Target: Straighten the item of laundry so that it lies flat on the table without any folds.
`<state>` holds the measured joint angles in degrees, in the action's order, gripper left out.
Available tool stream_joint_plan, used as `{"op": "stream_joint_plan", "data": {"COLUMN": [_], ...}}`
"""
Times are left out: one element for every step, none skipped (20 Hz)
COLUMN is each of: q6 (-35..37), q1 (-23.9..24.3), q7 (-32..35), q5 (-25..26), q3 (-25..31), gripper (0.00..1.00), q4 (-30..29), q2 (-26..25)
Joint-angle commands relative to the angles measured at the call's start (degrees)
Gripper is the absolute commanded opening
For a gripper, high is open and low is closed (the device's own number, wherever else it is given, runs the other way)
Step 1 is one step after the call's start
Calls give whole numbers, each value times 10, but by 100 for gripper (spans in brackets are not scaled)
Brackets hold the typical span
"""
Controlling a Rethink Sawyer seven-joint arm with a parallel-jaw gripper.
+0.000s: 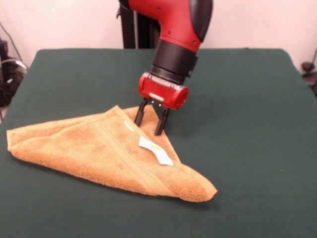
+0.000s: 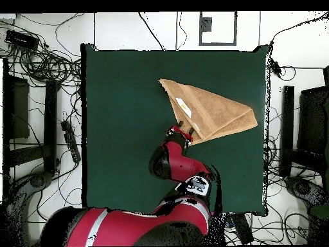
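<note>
The orange-tan towel (image 1: 94, 148) lies on the green table (image 1: 247, 99), folded over into a rough triangle with a woven band running across the top layer. Its white label (image 1: 156, 150) sits on the folded layer near the right side. My gripper (image 1: 148, 128) points down at the towel's far edge, close to the top of the fold. Its two black fingers (image 1: 161, 123) stand apart, open, with the tips at the cloth's edge. In the overhead view the towel (image 2: 212, 110) lies at the table's (image 2: 128, 116) upper right, and the gripper (image 2: 185, 128) is at its lower left edge.
Cables and equipment (image 2: 45, 64) lie on the floor around the table in the overhead view. The robot's black pedestal (image 1: 133, 25) stands behind the table's far edge. The red arm (image 2: 180, 167) reaches over the table's near side in the overhead view.
</note>
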<state>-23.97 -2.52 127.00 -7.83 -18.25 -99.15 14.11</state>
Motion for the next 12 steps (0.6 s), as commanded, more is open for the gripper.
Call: {"op": "stream_joint_plan", "data": {"q6": [-36,-38,-40,-42,-46,-45,-50,-55,-71,-74,-83,-93], "q1": [15,14,13,12,10,9,5,2,-10,-9,-8,-11], "q7": [62,62,62,60,59,57,54,50,42,41,40,39], "q5": [9,7,5,3,0,0,-4,-8,-17,-15,-12,-12], "q3": [38,37,36,34,31,28,22,15,-3,-4,-7,-13], "gripper": [100,100,100,100,100,100,100,100,100,100,100,100], "q4": [40,40,41,41,41,39,39,38,39,39,40,41], "q2": [-62,-63,-65,-66,-67,-61,-61,-61,-62,-62,-63,-64]}}
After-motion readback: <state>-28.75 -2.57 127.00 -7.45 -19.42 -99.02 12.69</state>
